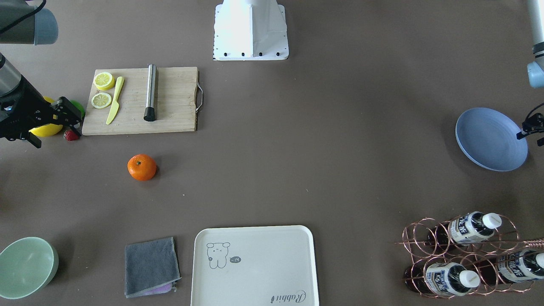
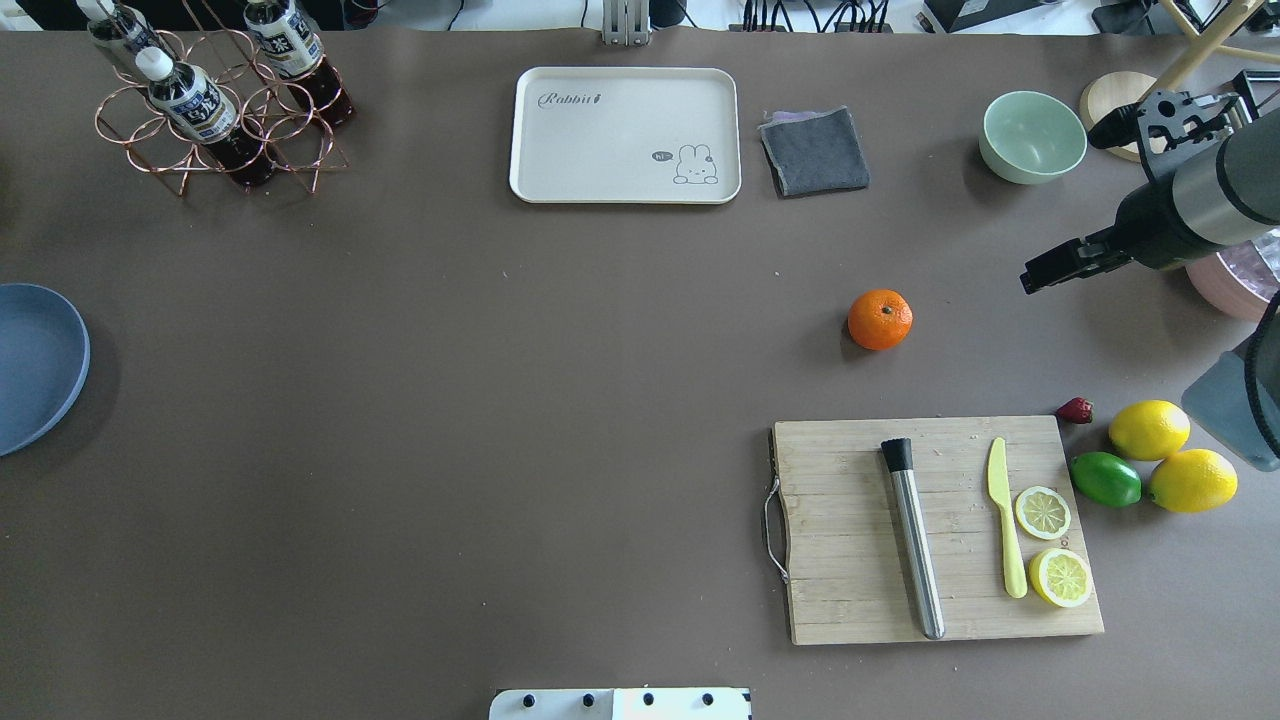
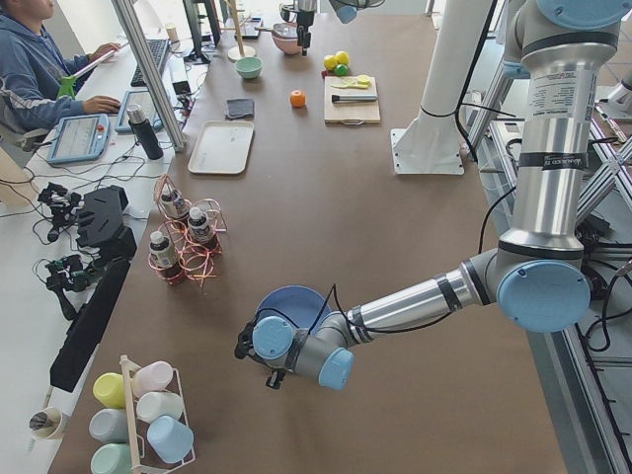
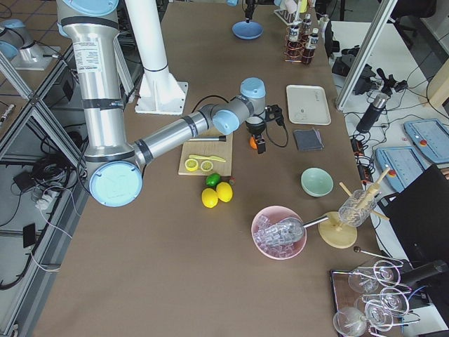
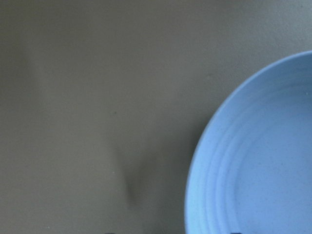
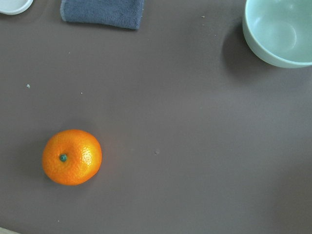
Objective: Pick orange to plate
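The orange (image 2: pixel 880 319) lies on the brown table beyond the cutting board, and shows low on the left in the right wrist view (image 6: pixel 72 157). My right gripper (image 2: pixel 1077 267) hangs high above the table, to the right of the orange, open and empty. In the exterior right view it partly covers the orange (image 4: pixel 251 143). The pale blue plate (image 2: pixel 35 365) sits at the table's far left end, with nothing on it (image 1: pixel 491 139). My left gripper (image 1: pixel 530 138) hovers open at the plate's outer rim (image 5: pixel 253 161), holding nothing.
A wooden cutting board (image 2: pixel 850 600) carries a metal muddler, a yellow knife and two lemon slices. Two lemons (image 2: pixel 1150 429), a lime and a strawberry lie to its right. Along the far edge are a cream tray (image 2: pixel 625 135), grey cloth (image 2: pixel 815 150), mint bowl (image 2: pixel 1033 136) and bottle rack (image 2: pixel 215 105).
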You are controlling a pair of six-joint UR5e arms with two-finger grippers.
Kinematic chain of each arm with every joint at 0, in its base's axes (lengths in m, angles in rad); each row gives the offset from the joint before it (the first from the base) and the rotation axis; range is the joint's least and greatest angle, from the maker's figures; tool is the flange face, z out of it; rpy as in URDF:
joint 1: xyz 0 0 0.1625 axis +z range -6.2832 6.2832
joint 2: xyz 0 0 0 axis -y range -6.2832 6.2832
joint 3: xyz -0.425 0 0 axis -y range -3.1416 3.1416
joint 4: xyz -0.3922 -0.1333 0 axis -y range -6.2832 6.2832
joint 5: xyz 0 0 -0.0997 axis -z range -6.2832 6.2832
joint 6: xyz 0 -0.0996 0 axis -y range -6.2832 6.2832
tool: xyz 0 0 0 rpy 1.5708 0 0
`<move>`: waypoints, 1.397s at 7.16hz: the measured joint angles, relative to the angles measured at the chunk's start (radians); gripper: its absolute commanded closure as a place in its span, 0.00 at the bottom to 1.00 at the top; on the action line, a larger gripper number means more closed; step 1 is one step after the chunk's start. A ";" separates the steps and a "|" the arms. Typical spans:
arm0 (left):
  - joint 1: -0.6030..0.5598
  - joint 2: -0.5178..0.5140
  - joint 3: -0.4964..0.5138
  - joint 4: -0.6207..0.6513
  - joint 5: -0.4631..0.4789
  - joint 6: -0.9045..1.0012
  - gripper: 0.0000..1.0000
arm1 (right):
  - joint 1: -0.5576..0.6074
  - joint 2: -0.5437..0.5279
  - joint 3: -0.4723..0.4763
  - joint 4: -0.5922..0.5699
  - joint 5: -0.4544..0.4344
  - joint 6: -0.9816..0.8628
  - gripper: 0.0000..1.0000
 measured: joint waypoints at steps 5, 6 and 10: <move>0.008 -0.003 0.021 0.002 -0.130 -0.003 1.00 | -0.008 0.000 0.000 0.000 -0.022 -0.001 0.00; 0.005 -0.006 0.004 0.004 -0.196 -0.024 1.00 | -0.008 0.000 0.000 0.000 -0.022 -0.001 0.00; -0.001 0.011 -0.301 -0.011 -0.305 -0.445 1.00 | -0.007 -0.001 0.001 0.000 -0.020 0.005 0.00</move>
